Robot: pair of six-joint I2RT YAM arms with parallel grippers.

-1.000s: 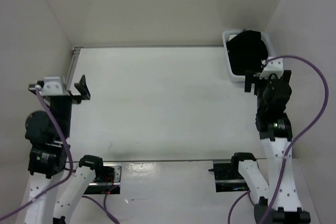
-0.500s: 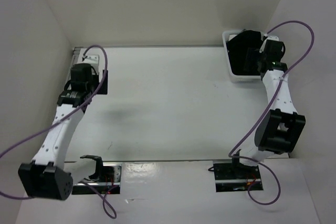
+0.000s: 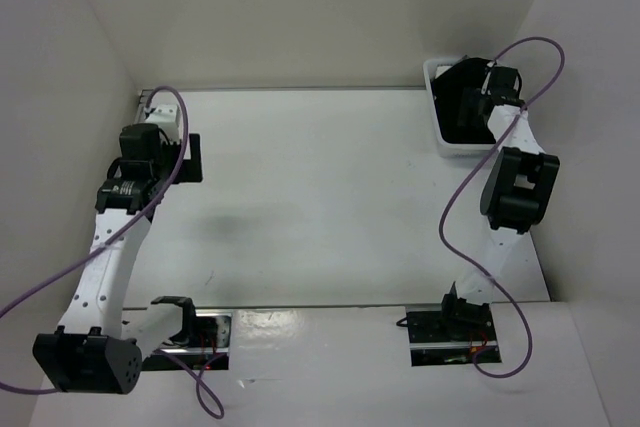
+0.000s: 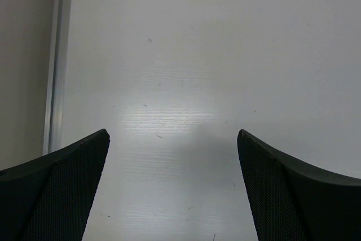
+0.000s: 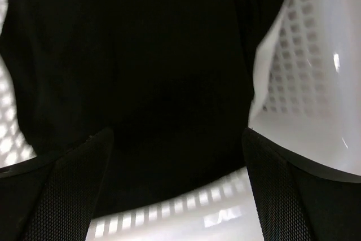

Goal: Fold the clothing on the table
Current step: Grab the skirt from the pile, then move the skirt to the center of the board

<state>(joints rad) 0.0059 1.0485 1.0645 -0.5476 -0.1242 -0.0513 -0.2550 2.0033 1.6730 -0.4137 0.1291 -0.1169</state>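
The black clothing [image 3: 462, 99] lies bunched inside a white mesh basket [image 3: 443, 142] at the table's far right corner. My right gripper [image 3: 483, 105] hangs over the basket, open, with the clothing [image 5: 130, 66] filling the view just beyond its fingers and nothing between them. The basket wall [image 5: 299, 55] shows on the right of that view. Over the bare white table [image 3: 310, 197] near its far left edge, my left gripper [image 3: 188, 157] stands open. In the left wrist view, only tabletop [image 4: 186, 71] shows between its fingers [image 4: 62, 184].
A metal edge strip [image 4: 56, 66] runs along the table's left side. White walls enclose the table on the left, back and right. The basket sits against the right wall.
Both arms have lowered and turned their grippers. The right gripper has moved down over the basket and the clothing; the left gripper has moved down and a little to the right.
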